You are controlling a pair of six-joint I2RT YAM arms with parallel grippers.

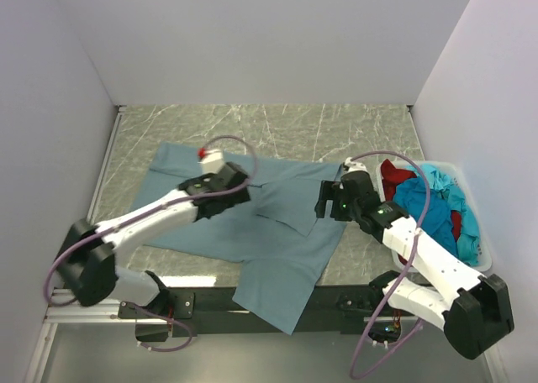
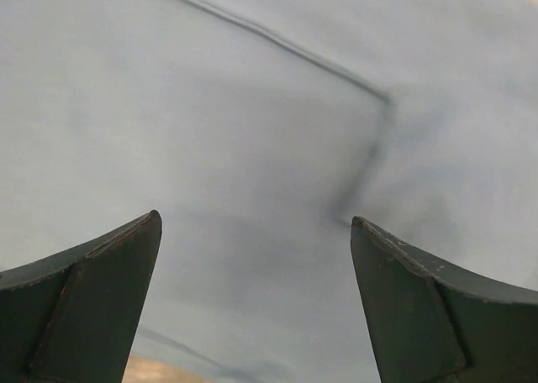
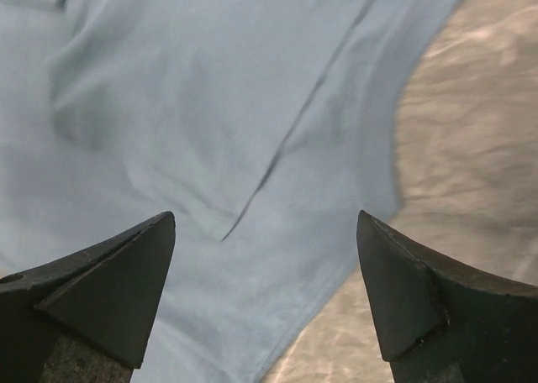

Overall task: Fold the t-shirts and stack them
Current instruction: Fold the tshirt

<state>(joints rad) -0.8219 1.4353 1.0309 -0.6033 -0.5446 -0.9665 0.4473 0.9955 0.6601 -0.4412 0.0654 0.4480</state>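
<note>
A grey-blue t-shirt (image 1: 277, 240) lies spread across the marble table, with one flap folded over near its middle. My left gripper (image 1: 244, 181) hovers over its upper middle, jaws wide open. The left wrist view shows cloth with a fold line under the left gripper (image 2: 255, 217). My right gripper (image 1: 324, 200) is open above the shirt's right edge. Its wrist view shows the right gripper (image 3: 266, 215) over a fold line in the shirt (image 3: 210, 106). A turquoise t-shirt (image 1: 429, 202) and a dark red one (image 1: 395, 177) lie bunched in the bin.
A white plastic bin (image 1: 483, 249) stands at the right against the wall. The shirt's lower end hangs over the table's front edge onto the black rail (image 1: 210, 297). Bare marble table (image 1: 336, 123) lies behind the shirt, and some (image 3: 471, 148) shows to its right.
</note>
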